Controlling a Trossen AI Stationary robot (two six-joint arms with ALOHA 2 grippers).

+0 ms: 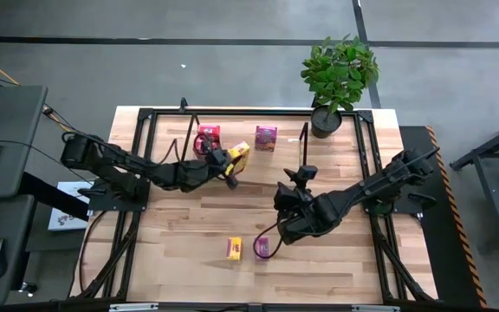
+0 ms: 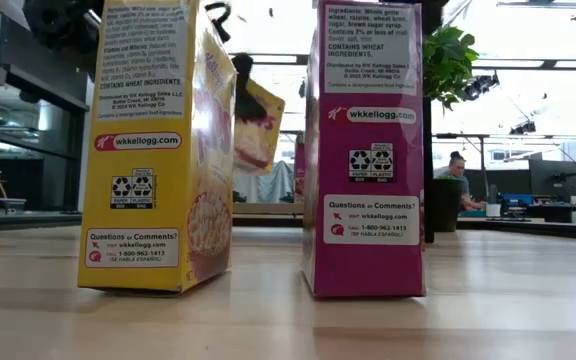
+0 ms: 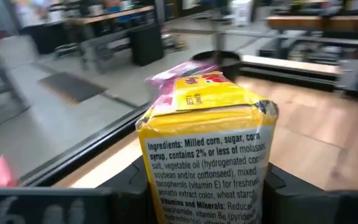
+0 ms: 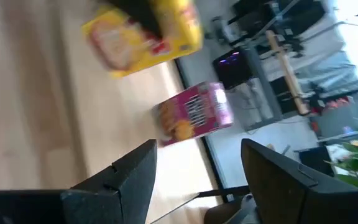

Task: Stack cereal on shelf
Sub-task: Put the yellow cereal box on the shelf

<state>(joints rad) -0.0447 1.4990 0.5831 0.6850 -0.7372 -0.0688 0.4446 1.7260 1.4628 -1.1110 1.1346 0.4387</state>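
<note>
Looking down from the high view, a small yellow cardboard cereal box (image 1: pixel 239 157) is being held by the left gripper (image 1: pixel 230 165) above the light wooden table (image 1: pixel 180 234), just beside a small red cardboard box (image 1: pixel 208 139) and near a magenta-purple box (image 1: pixel 266 138). The right gripper (image 1: pixel 277 235) is being kept high over the table's middle, behind a second magenta-purple box (image 1: pixel 263 248), with a second yellow box (image 1: pixel 234 249) standing alongside.

At table height, the front yellow box (image 2: pixel 160 145) and front magenta box (image 2: pixel 365 150) are being shown upright, apart from each other, with the lifted yellow box (image 2: pixel 257 125) tilted behind them.

Through the left wrist view, the yellow box (image 3: pixel 207 155) is being clamped between the dark fingers (image 3: pixel 135 186).

Through the right wrist view, the right fingers (image 4: pixel 132 177) are being held apart with nothing between them.
</note>
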